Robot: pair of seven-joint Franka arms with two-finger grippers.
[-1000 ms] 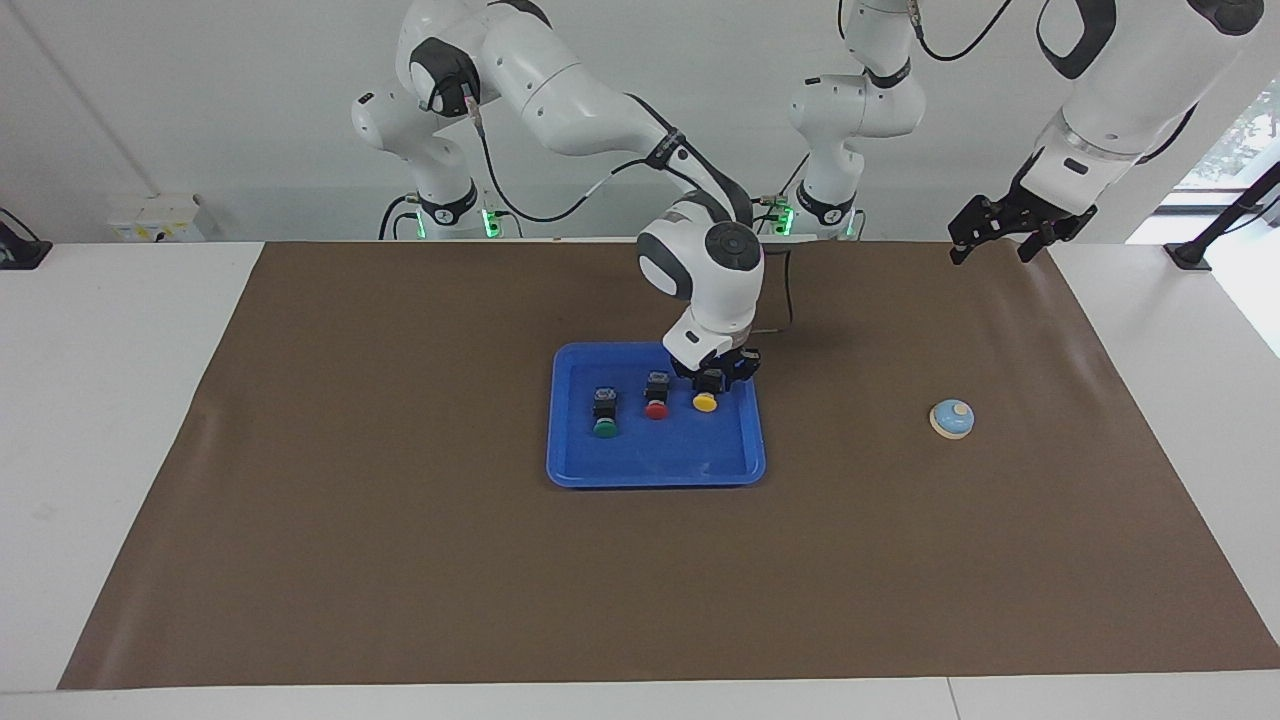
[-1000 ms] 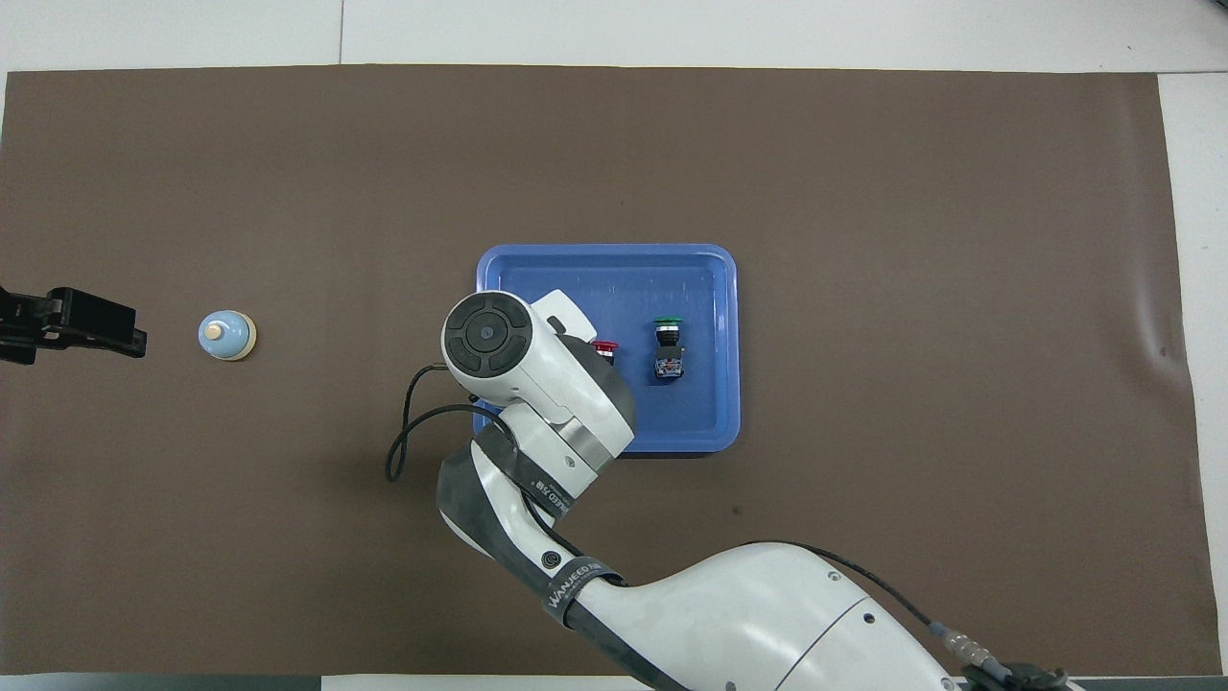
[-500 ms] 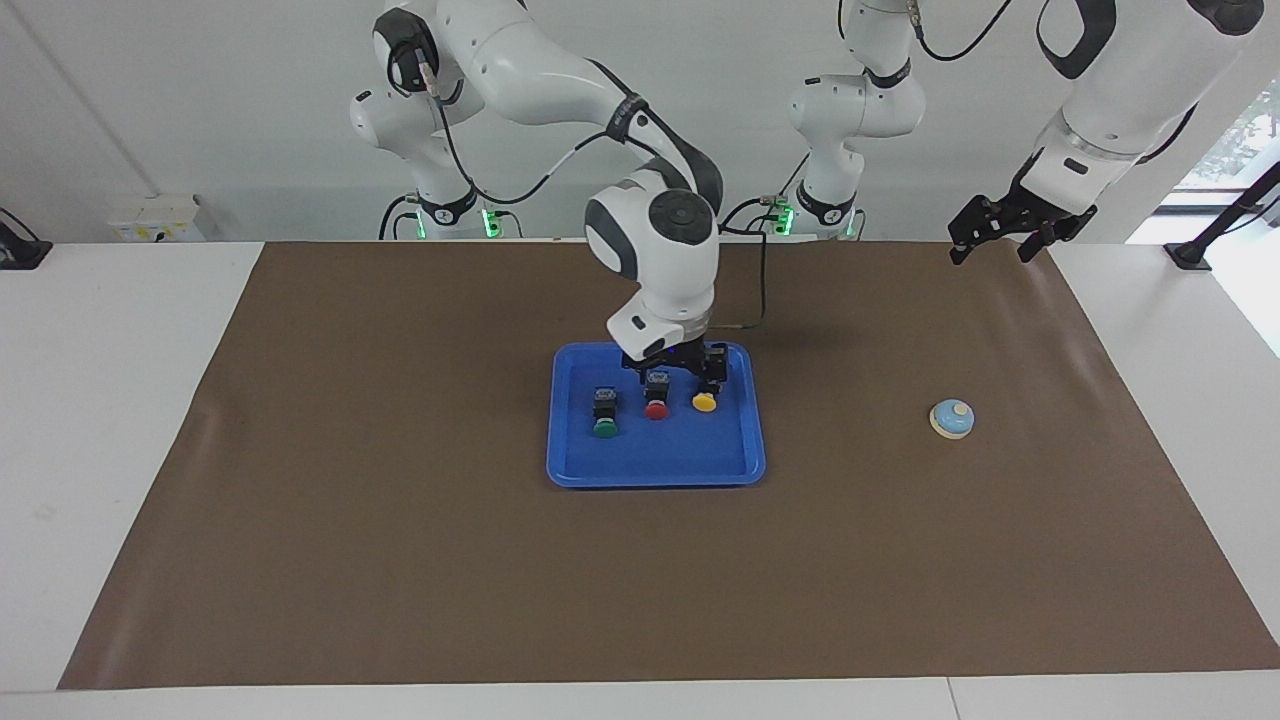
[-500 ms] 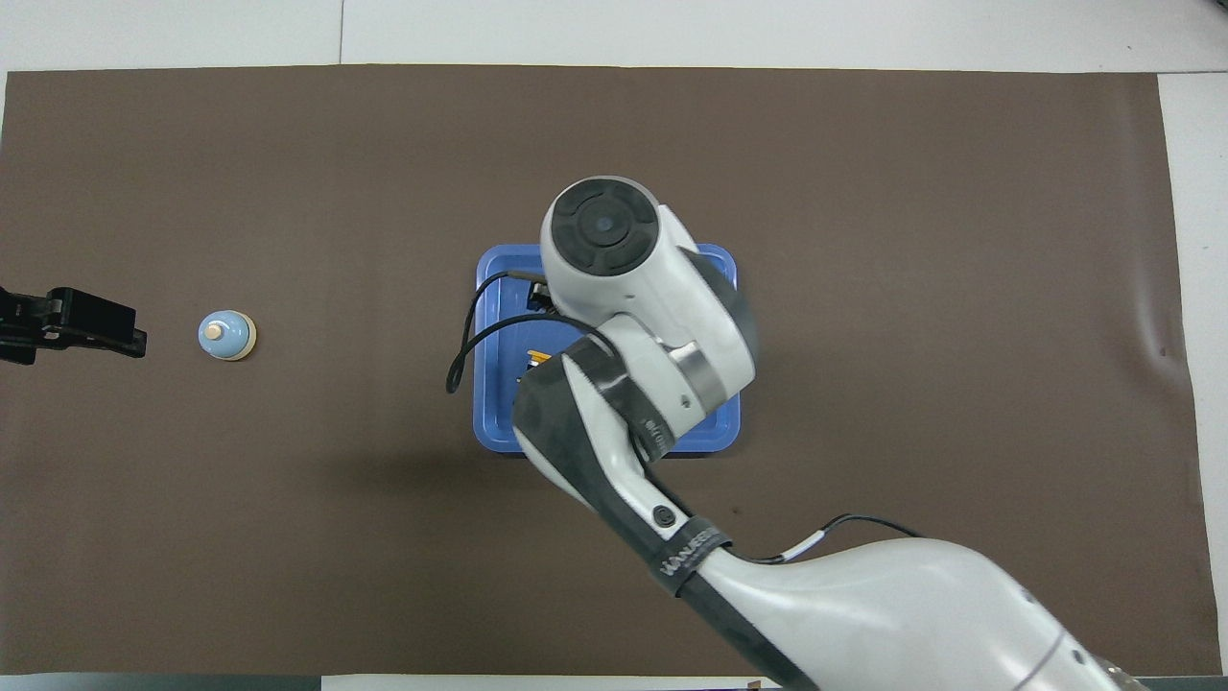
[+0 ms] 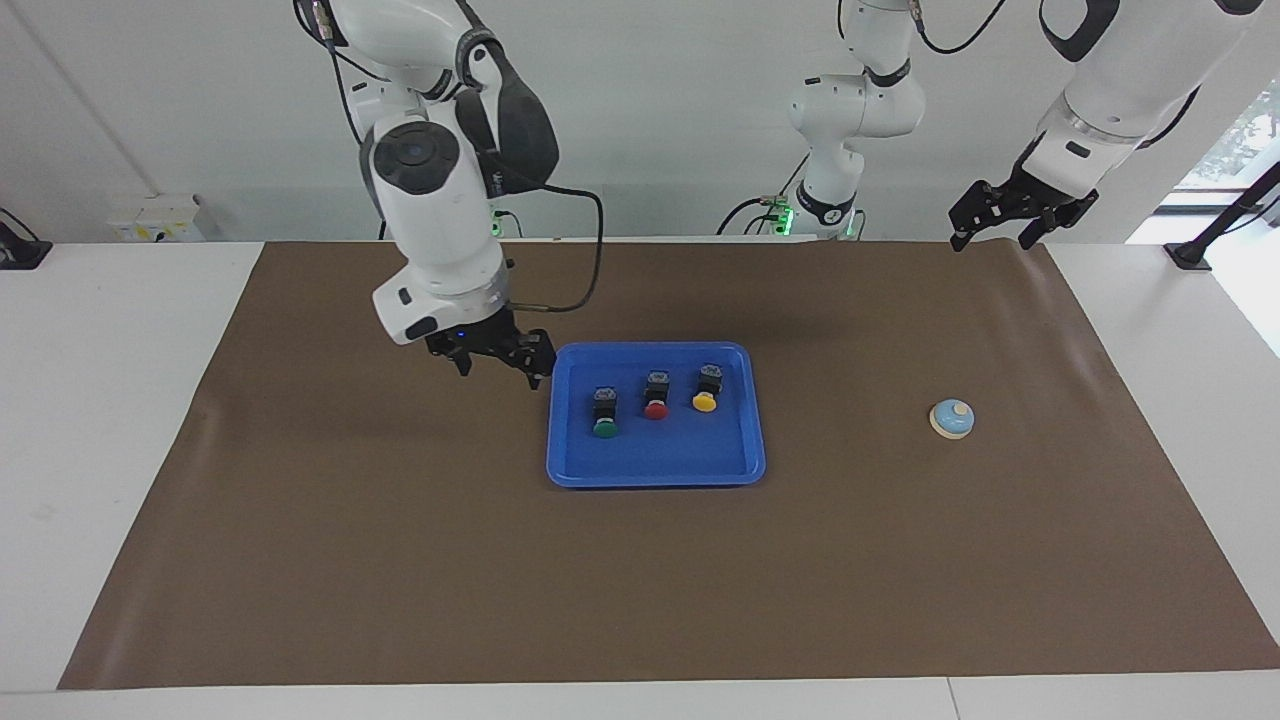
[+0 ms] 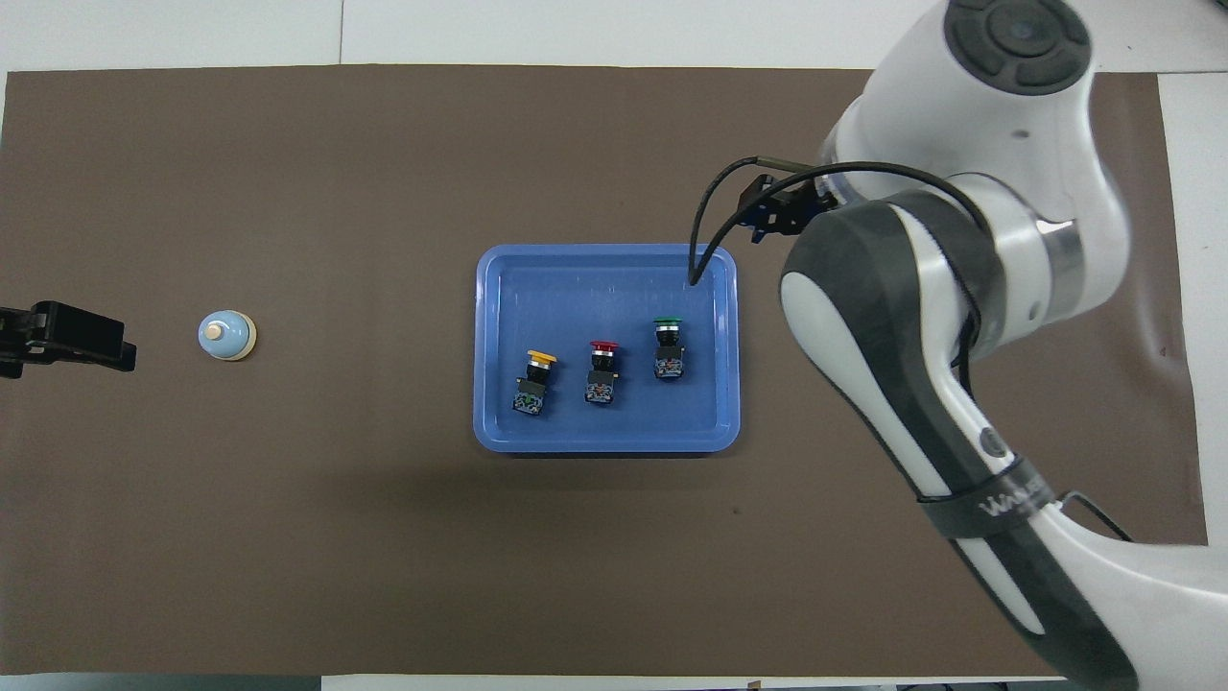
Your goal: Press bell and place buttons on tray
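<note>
1. The right gripper [image 5: 496,360] hangs above the brown mat [image 5: 400,520], just beside the tray's edge toward the right arm's end of the table; its fingers stand apart with nothing between them. In the overhead view most of this gripper is hidden under the arm's own wrist, with only a dark part [image 6: 773,213] showing.
2. The blue tray [image 5: 650,465] lies flat at the middle of the mat, and all three buttons rest on it in a row, each lying with its cap pointing away from the robots.
3. The green button [image 5: 604,413] sits toward the right arm's end of the tray, apart from its neighbour.
4. The red button [image 5: 656,396] holds the middle of the row.
5. The yellow button [image 5: 707,390] lies toward the left arm's end of the tray, clear of the rim.
6. The bell [image 5: 952,418] stands upright on the mat, well apart from the tray, toward the left arm's end of the table.
7. The left gripper [image 5: 995,232] waits in the air over the mat toward the left arm's end of the table; its fingers are spread and hold nothing.
</note>
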